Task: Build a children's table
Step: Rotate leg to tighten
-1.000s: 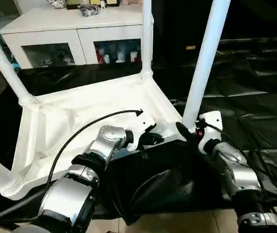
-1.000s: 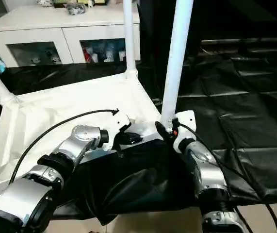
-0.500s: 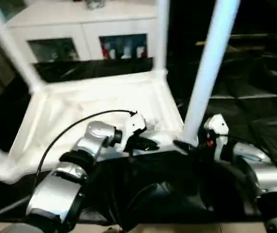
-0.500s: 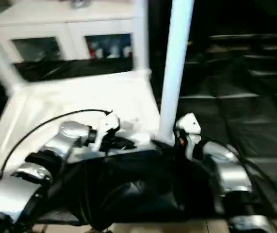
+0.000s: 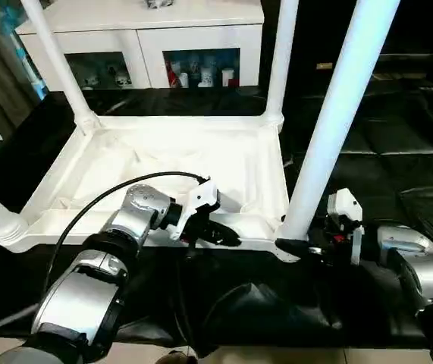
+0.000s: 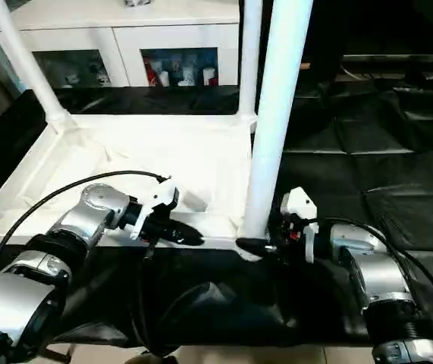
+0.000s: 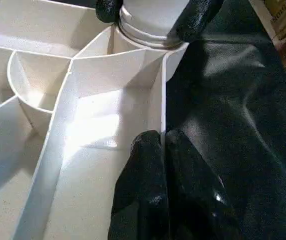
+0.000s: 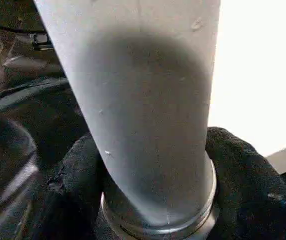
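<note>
Background: white cabinet point(image 5: 140, 38) with glass-fronted shelves stands behind the black-covered work table point(image 5: 398, 144).
Head views, table: children's table point(image 5: 163, 163) lies upside down on the black cover, ribbed underside up, four white legs rising from its corner sockets.
Head views, left arm: left gripper point(image 5: 218, 232) rests on the near rim of the upturned top, its two fingers pressed together.
Head views, right arm: right gripper point(image 5: 299, 246) reaches the foot of the near right leg point(image 5: 337, 114).
Left wrist view: both black fingers point(image 7: 148, 180) sit closed at the thin rim wall beside the corner socket.
Right wrist view: black fingers point(image 8: 243, 185) flank the leg's base on both sides, clasping it.
</note>
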Robot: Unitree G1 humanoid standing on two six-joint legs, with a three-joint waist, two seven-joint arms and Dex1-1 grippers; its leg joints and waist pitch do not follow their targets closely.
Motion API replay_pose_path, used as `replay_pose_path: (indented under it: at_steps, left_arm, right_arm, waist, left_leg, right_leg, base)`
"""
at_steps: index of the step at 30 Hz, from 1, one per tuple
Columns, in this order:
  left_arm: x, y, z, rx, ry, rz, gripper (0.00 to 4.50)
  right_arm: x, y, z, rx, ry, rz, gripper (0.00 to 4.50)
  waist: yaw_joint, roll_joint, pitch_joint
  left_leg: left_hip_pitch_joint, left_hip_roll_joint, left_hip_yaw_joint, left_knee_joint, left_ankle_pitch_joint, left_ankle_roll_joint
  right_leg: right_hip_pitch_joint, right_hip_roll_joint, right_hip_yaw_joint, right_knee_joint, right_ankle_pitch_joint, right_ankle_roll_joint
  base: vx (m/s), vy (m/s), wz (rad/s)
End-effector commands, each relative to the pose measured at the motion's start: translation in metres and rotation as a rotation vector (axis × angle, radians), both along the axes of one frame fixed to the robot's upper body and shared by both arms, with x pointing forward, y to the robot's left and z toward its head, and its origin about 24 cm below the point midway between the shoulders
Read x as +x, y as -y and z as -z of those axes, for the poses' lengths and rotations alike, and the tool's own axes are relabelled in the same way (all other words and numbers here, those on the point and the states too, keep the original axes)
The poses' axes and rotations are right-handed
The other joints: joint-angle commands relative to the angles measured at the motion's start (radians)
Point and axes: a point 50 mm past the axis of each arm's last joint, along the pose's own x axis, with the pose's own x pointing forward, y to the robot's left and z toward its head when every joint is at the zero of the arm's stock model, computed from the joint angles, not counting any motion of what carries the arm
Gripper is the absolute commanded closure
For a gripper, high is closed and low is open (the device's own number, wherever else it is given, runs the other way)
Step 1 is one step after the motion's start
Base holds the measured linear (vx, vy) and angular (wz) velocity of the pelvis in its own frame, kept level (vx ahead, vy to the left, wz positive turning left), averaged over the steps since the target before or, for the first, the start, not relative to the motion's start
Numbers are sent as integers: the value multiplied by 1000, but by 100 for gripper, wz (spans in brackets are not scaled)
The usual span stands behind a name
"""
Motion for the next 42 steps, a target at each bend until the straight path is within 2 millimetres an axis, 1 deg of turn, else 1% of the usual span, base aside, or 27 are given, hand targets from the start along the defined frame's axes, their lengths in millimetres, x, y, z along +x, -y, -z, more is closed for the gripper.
replay_pose_path:
  at_steps: [1,4,6,10,11,12,13,14,15,16,17,19,22,24,25,29,30,31,33,34,35,37,38,39,40,41,42]
  left_arm:
    - [2,7,-5,-43,29,-18,450]
    - [6,11,-4,-37,59,-83,450]
    - [8,14,-3,-34,75,-123,450]
    - [16,29,-3,-32,127,-275,450]
    - [16,29,-3,-32,127,-275,450]
    - [20,40,-4,-38,152,-353,450]
    - [21,47,-4,-42,160,-382,450]
    - [22,49,-5,-43,163,-393,450]
    - [22,54,-5,-46,167,-414,450]
    - [22,67,-7,-69,168,-452,450]
    - [22,67,-7,-69,168,-452,450]
    - [20,77,-7,-92,164,-450,450]
    - [18,80,-7,-99,163,-440,450]
    - [15,84,-7,-110,162,-411,450]
    - [12,84,-6,-115,172,-358,450]
    - [13,78,-6,-106,188,-350,450]
    - [14,75,-6,-103,194,-357,450]
    - [14,75,-6,-103,194,-357,450]
    - [14,73,-6,-108,196,-357,450]
    - [14,71,-6,-113,198,-349,450]
    - [14,71,-6,-113,198,-348,450]
    - [13,69,-6,-119,197,-335,450]
    - [13,69,-6,-120,197,-333,450]
    - [13,68,-6,-124,195,-327,450]
    - [12,68,-5,-127,192,-321,450]
    - [12,67,-5,-131,191,-315,450]
    - [11,66,-5,-133,192,-310,450]
  right_arm:
    - [-10,-12,12,10,-60,-52,183]
    - [-11,-18,19,22,-64,0,187]
    - [-10,-21,23,25,-62,45,187]
    - [3,-31,38,-1,-57,280,188]
    - [3,-31,38,-1,-57,280,188]
    - [11,-38,44,1,-65,440,188]
    - [15,-41,48,3,-75,519,188]
    - [16,-43,49,3,-80,548,188]
    - [19,-45,52,5,-92,607,188]
    - [23,-55,58,-23,-104,692,188]
    - [23,-55,58,-23,-104,692,188]
    - [25,-64,58,-38,-89,701,188]
    - [26,-68,57,-39,-77,693,188]
    - [27,-72,54,-18,-62,680,133]
    - [27,-69,48,17,-34,644,119]
    - [22,-56,43,30,-13,586,84]
    - [17,-45,39,37,-3,537,84]
    - [17,-45,39,37,-3,537,84]
    - [8,-26,31,32,27,456,84]
    - [0,-6,20,29,47,407,84]
    - [0,-4,19,29,48,404,84]
    - [-6,18,6,24,69,376,84]
    - [-6,21,4,24,71,373,84]
    - [-8,28,-1,24,75,362,84]
    - [-10,35,-6,30,74,352,84]
    - [-13,42,-13,32,75,336,84]
    - [-16,48,-19,35,70,316,84]
  waist:
    - [3,-33,-71]
    - [6,-33,-70]
    - [6,-31,-68]
    - [-5,-33,-58]
    - [-10,-32,-54]
    - [-16,-14,-50]
    - [-23,-19,-46]
    - [-34,-24,-46]
    - [-40,-26,-45]
    - [-48,-19,-42]
    - [-52,-17,-41]
    - [-66,-14,-38]
    - [-72,-15,-46]
    - [-70,-14,-48]
    - [-69,-22,-48]
    - [-59,-24,-52]
    - [-49,-30,-53]
    - [-44,-30,-53]
    - [-32,-34,-54]
    - [-18,-35,-55]
    - [-14,-38,-57]
    - [-5,-43,-59]
    - [-1,-44,-62]
    - [4,-43,-66]
    - [11,-42,-72]
    - [10,-44,-74]
    - [13,-43,-73]
  left_leg:
    - [25,58,-25,-70,-151,129]
    - [25,57,-24,-68,-149,135]
    - [26,58,-25,-72,-169,122]
    - [36,58,-29,-88,-297,37]
    - [37,57,-29,-92,-324,22]
    - [42,54,-40,-99,-393,-16]
    - [46,54,-38,-103,-426,-31]
    - [53,51,-45,-106,-473,-54]
    - [54,49,-48,-107,-490,-58]
    - [64,48,-49,-107,-537,-63]
    - [68,47,-49,-106,-556,-67]
    - [72,44,-56,-111,-614,-67]
    - [65,45,-57,-120,-602,-53]
    - [63,47,-55,-122,-578,-47]
    - [58,47,-53,-123,-559,-39]
    - [55,49,-45,-121,-492,-13]
    - [59,51,-36,-116,-445,10]
    - [60,52,-34,-113,-429,20]
    - [56,53,-29,-108,-375,43]
    - [57,56,-23,-104,-325,66]
    - [55,56,-23,-102,-306,74]
    - [44,56,-20,-95,-262,96]
    - [36,54,-22,-92,-223,114]
    - [36,55,-23,-88,-195,122]
    - [41,57,-19,-79,-155,146]
    - [27,54,-20,-72,-112,174]
    - [22,53,-21,-69,-101,187]
  right_leg:
    - [46,-37,24,-47,-93,-264]
    - [44,-38,24,-50,-102,-260]
    - [41,-38,24,-54,-139,-252]
    - [36,-38,26,-75,-326,-207]
    - [31,-37,27,-79,-357,-200]
    - [33,-41,25,-87,-459,-163]
    - [26,-37,25,-95,-483,-153]
    - [27,-39,19,-100,-530,-134]
    - [28,-39,16,-104,-549,-122]
    - [17,-36,17,-115,-580,-103]
    - [13,-36,16,-119,-584,-102]
    - [19,-31,2,-128,-605,-78]
    - [26,-32,9,-125,-528,-87]
    - [28,-34,13,-123,-487,-102]
    - [29,-34,16,-121,-455,-116]
    - [35,-36,24,-110,-374,-150]
    - [37,-37,29,-110,-328,-170]
    - [38,-39,30,-109,-322,-174]
    - [43,-43,34,-108,-328,-177]
    - [42,-40,37,-105,-305,-179]
    - [47,-39,37,-101,-292,-179]
    - [48,-41,41,-93,-279,-178]
    - [54,-44,40,-88,-267,-176]
    - [54,-43,39,-84,-244,-177]
    - [46,-38,39,-76,-175,-194]
    - [50,-36,37,-64,-100,-210]
    - [53,-37,36,-60,-82,-210]
  base:
    - [0,0,0]
    - [0,0,0]
    - [0,0,0]
    - [0,0,0]
    - [0,0,0]
    - [0,0,0]
    - [0,0,0]
    - [0,0,0]
    - [0,0,0]
    - [0,0,0]
    - [0,0,0]
    - [0,0,0]
    - [0,0,0]
    - [0,0,0]
    - [0,0,0]
    - [0,0,0]
    - [0,0,0]
    - [0,0,0]
    - [0,0,0]
    - [0,0,0]
    - [0,0,0]
    - [0,0,0]
    - [0,0,0]
    - [57,-29,3]
    - [0,0,0]
    - [0,0,0]
    - [0,0,0]
